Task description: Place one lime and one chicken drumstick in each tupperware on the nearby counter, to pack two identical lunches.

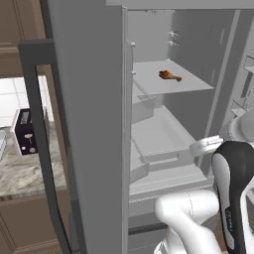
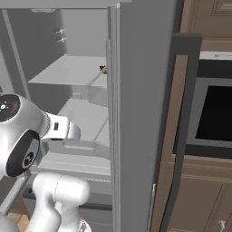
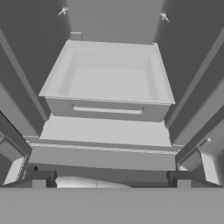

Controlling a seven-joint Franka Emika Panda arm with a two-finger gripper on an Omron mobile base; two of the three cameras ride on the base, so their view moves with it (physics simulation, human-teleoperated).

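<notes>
A brown chicken drumstick (image 1: 169, 75) lies on the upper shelf of the open fridge; only its tip (image 2: 103, 69) peeks past the door edge in the right base view. My gripper (image 1: 199, 147) (image 2: 73, 130) is in front of the fridge, well below that shelf, level with a lower bin. In the hand view the gripper (image 3: 110, 180) is open, its fingertips (image 3: 39, 178) far apart with nothing between them, facing an empty white drawer (image 3: 109, 109). The counter (image 1: 20, 173) shows at the left. The lime is out of view; only the edge of a clear tupperware shows on the counter.
The fridge's open doors (image 1: 89, 124) (image 2: 140, 113) stand close on both sides of the arm. A dark toaster (image 1: 25, 131) sits on the counter. A built-in oven (image 2: 216, 113) sits among brown cabinets at the right.
</notes>
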